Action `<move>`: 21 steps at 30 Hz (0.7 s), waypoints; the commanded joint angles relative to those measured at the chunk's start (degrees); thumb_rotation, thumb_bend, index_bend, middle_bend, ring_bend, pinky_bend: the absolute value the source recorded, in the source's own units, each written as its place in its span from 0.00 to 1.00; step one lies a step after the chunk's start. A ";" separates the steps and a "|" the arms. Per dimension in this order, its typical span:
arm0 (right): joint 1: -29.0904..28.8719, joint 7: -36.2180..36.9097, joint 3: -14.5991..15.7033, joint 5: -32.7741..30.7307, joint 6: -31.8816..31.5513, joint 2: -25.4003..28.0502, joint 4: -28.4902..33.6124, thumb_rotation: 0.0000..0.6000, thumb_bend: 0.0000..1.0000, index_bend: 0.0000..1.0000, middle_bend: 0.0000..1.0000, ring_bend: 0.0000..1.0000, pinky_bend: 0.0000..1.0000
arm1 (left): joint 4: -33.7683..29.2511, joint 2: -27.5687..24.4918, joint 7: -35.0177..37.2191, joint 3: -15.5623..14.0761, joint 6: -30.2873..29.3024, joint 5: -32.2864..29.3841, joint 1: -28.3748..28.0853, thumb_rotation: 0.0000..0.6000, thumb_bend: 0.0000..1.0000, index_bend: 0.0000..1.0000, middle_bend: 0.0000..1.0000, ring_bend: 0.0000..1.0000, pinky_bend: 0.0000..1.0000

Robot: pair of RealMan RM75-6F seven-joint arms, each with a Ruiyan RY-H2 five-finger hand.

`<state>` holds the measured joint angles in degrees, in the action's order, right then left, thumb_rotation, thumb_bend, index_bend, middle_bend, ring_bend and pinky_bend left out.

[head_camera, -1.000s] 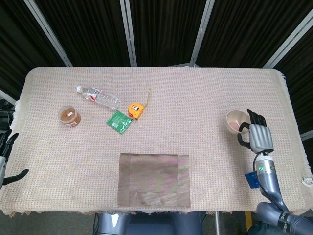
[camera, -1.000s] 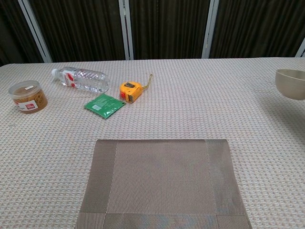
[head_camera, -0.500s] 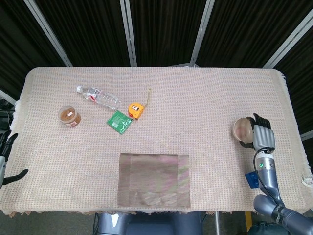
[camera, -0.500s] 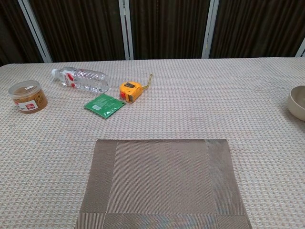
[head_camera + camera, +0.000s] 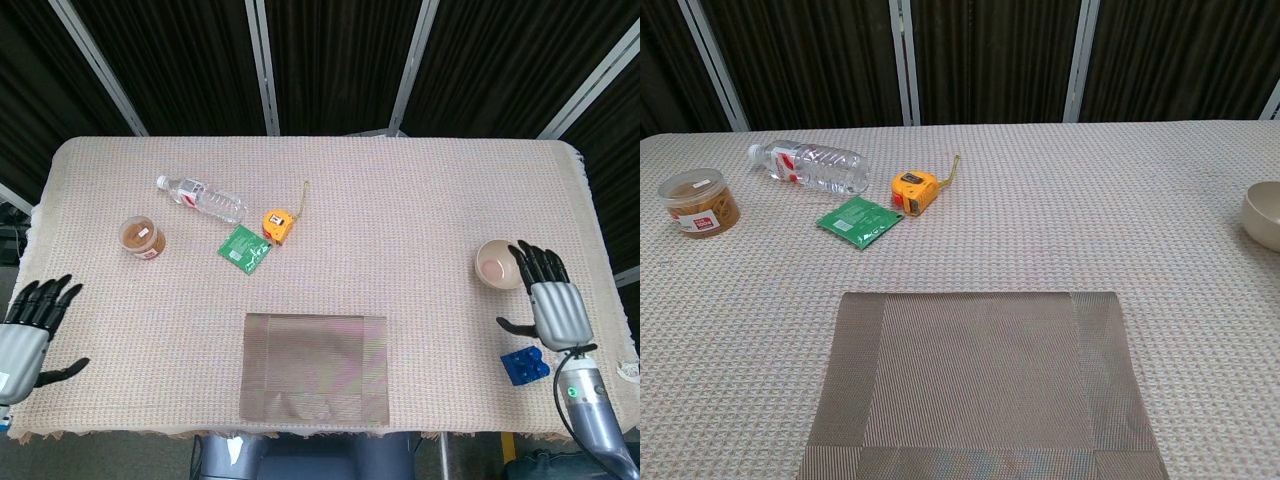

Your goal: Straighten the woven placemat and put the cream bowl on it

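Note:
The woven placemat [image 5: 316, 367] [image 5: 980, 385] lies square to the table's front edge, at the middle. The cream bowl [image 5: 497, 263] [image 5: 1264, 214] stands upright on the tablecloth at the right, well clear of the mat. My right hand [image 5: 553, 306] hovers just right of and nearer than the bowl, fingers spread, holding nothing. At the table's front left corner my left hand [image 5: 28, 332] shows with its fingers apart and nothing in it. The chest view shows neither hand.
A water bottle [image 5: 201, 198], an orange tape measure [image 5: 277, 223], a green packet [image 5: 245, 247] and a brown-lidded jar [image 5: 141, 237] lie at the back left. A blue block [image 5: 525, 365] sits by the front right edge under my right wrist.
My right hand set the bowl down on the cloth, let go and drew back toward the front edge. My left hand moved into fuller view at the left.

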<state>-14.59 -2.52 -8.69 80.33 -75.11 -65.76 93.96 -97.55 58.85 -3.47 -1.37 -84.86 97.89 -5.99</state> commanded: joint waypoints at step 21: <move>6.26 -1.00 4.49 5.01 -7.62 2.84 5.25 1.00 0.00 0.00 0.00 0.00 0.00 | 13.11 21.53 -1.33 -7.60 14.07 21.28 -11.84 1.00 0.30 0.53 0.00 0.00 0.00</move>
<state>-8.32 -3.51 -4.21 85.36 -82.75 -62.91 99.22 -85.09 79.61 -4.15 -8.78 -71.40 118.98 -17.37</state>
